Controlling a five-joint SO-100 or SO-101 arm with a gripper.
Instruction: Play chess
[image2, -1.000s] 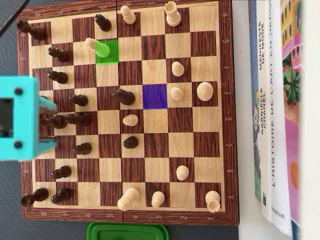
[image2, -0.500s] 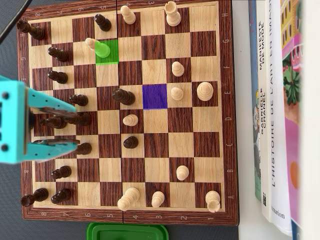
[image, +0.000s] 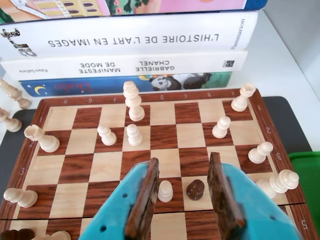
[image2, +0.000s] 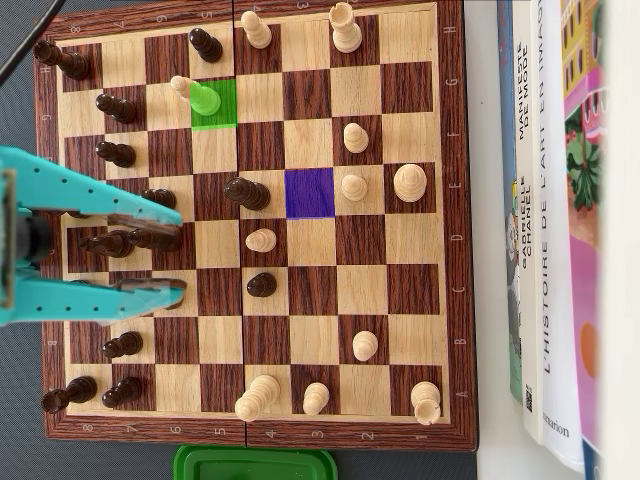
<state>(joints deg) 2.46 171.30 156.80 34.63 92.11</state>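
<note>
The wooden chessboard (image2: 455, 250) fills the overhead view, dark pieces along its left side and white ones to the right. One square is tinted green (image2: 222, 112) with a green-tinted piece (image2: 204, 98) on it, and another is purple (image2: 309, 193). My teal gripper (image2: 168, 253) reaches in from the left, open, its fingers over the dark pieces. In the wrist view the gripper (image: 184, 161) is open and holds nothing. Ahead, between its wood-lined fingers (image: 145, 197), stand a white pawn (image: 165, 191) and a dark pawn (image: 195, 189).
Stacked books (image2: 545, 200) lie along the board's right edge in the overhead view and across the top of the wrist view (image: 130, 40). A green container (image2: 255, 465) sits below the board. A dark piece (image2: 246, 193) stands beside the purple square.
My gripper has advanced to the right over the left files of the board, its fingers reaching further among the dark pieces. No piece has moved.
</note>
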